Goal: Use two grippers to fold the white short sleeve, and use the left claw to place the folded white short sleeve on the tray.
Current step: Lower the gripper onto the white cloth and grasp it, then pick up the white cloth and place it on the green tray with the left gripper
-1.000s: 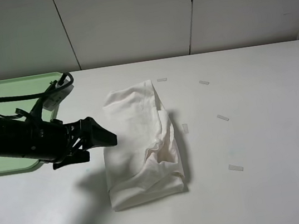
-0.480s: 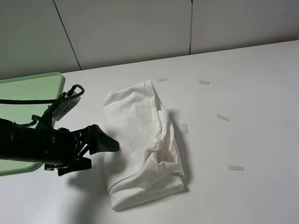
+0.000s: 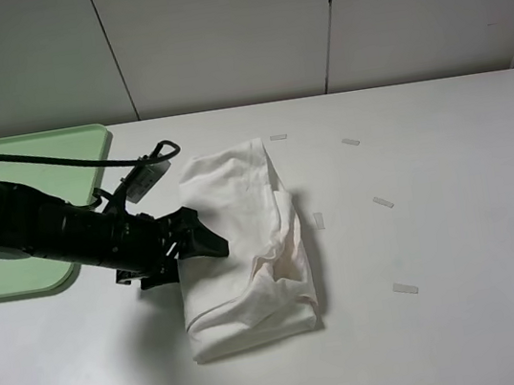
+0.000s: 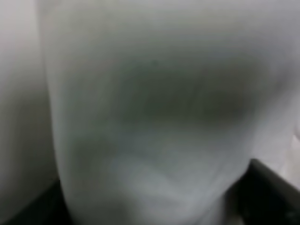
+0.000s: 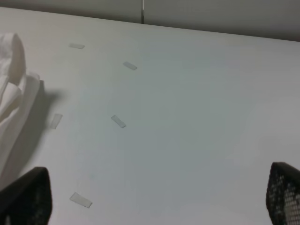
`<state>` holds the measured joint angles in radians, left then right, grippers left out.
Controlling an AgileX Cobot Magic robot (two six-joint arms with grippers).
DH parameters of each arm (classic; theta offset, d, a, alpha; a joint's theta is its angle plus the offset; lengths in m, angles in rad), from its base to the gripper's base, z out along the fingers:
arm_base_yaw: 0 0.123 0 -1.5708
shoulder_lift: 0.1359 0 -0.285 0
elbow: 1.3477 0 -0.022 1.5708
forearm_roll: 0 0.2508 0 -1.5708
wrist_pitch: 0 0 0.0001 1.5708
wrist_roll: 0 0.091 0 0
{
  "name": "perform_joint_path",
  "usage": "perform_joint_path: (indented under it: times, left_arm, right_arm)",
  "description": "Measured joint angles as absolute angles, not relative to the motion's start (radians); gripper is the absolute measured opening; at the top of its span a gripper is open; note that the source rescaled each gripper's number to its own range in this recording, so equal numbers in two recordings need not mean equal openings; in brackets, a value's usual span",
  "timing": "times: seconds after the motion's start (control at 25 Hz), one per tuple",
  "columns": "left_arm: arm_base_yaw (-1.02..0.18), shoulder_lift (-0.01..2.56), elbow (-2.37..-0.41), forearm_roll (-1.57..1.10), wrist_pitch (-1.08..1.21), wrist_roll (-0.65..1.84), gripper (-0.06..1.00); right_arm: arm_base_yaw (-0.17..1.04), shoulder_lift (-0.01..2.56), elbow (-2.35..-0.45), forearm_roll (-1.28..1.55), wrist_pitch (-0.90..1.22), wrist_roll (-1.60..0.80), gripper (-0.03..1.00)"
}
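Where the bench (image 3: 455, 221) is bare of all but small tape strips (image 3: 382, 202), lies the white short sleeve (image 3: 245, 243), folded into a thick wrinkled bundle, soft and plain white, near the pale green tray (image 3: 15, 156). Left claw (image 3: 209, 245) pressed against its left edge, jaws apart around the cloth, grip impossible to tell. Right gripper (image 5: 154, 197) wide open above empty bench.

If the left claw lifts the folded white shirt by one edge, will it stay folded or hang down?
The white shirt looks soft and wrinkled, so it would likely droop. Its loose layers may partly unfold. It probably weighs little, and a push from the left claw may bunch it.
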<state>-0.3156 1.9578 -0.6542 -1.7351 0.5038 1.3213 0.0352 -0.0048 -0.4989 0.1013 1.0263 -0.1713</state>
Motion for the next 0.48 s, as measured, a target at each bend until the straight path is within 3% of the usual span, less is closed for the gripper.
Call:
perform_joint_path:
  times: [0.24, 0.48]
  left_arm:
    - [-0.322, 1.963, -0.657, -1.736, 0.483, 1.316, 0.34]
    - [-0.322, 1.963, -0.673, -1.731, 0.459, 1.318, 0.20]
  right_arm:
    - [0.035, -0.005, -0.499, 0.101, 1.026, -0.171, 1.00]
    - [0.035, -0.005, -0.499, 0.101, 1.026, -0.171, 1.00]
